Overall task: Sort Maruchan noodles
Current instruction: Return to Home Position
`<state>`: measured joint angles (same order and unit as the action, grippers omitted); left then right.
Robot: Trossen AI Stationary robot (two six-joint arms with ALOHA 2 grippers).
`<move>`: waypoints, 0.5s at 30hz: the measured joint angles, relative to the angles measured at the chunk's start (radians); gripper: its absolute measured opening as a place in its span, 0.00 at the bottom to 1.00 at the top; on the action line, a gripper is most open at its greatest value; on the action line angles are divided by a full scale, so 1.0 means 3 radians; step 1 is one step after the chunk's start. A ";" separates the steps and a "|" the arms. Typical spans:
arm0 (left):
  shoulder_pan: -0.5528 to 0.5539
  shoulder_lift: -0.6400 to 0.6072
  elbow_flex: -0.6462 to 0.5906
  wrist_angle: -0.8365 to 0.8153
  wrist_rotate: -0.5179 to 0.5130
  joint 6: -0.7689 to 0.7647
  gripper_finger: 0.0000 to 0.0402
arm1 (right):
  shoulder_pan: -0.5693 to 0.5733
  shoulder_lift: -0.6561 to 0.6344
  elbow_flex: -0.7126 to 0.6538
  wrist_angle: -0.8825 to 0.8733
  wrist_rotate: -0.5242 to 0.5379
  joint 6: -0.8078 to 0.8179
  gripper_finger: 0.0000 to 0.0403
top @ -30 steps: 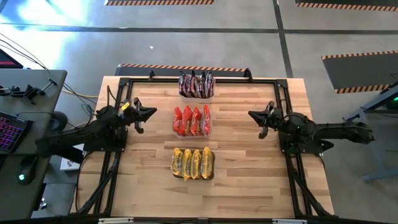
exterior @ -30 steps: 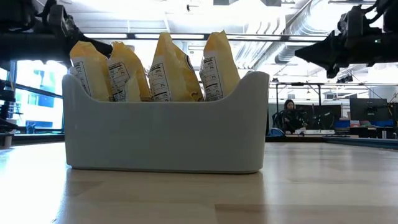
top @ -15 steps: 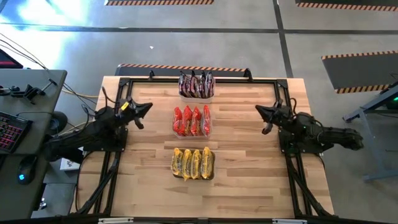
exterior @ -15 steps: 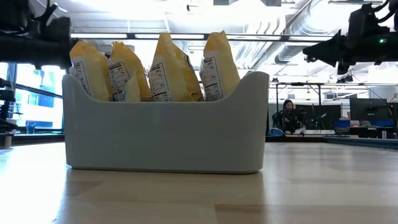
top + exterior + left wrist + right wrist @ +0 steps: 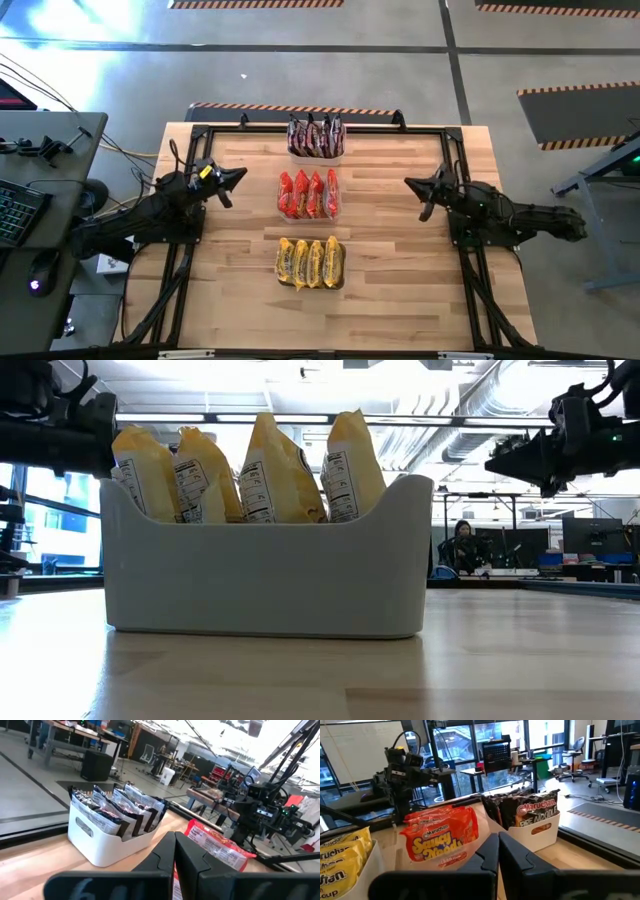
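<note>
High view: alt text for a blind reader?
Three bins of sorted noodle packets run down the wooden table: dark packets at top, red packets in the middle, yellow packets at bottom. The left end effector and right end effector hover either side, empty.

Right wrist view: red packets (image 5: 440,837) read "Maruchan Saucy Noodles"; dark brown packets (image 5: 532,810) read "Maruchan", part of "Noodle"; yellow packets (image 5: 342,855) show partial "Maruchan".

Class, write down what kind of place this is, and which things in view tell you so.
Most likely a robotics lab in an industrial hall: exposed ceiling ducts, hazard-striped floor tape, and monitors in the room beyond the wooden table.
</note>
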<state>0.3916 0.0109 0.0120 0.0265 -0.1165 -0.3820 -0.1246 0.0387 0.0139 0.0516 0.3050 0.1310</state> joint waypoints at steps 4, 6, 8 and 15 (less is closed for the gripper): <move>0.0000 0.0004 0.0000 0.0001 0.0002 0.0000 0.00 | 0.0000 0.0003 0.0004 -0.0029 -0.0006 0.0000 0.00; 0.0000 0.0004 0.0000 0.0001 0.0002 0.0000 0.00 | 0.0000 0.0003 0.0005 -0.0031 -0.0006 -0.0001 0.00; 0.0000 0.0004 0.0000 0.0001 0.0003 -0.0001 0.00 | 0.0000 0.0003 0.0005 -0.0033 -0.0006 -0.0001 0.00; 0.0000 0.0004 0.0000 0.0001 0.0003 -0.0001 0.00 | 0.0000 0.0003 0.0007 -0.0034 -0.0006 -0.0001 0.00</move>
<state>0.3916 0.0120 0.0120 0.0269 -0.1158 -0.3824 -0.1246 0.0395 0.0160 0.0414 0.3031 0.1307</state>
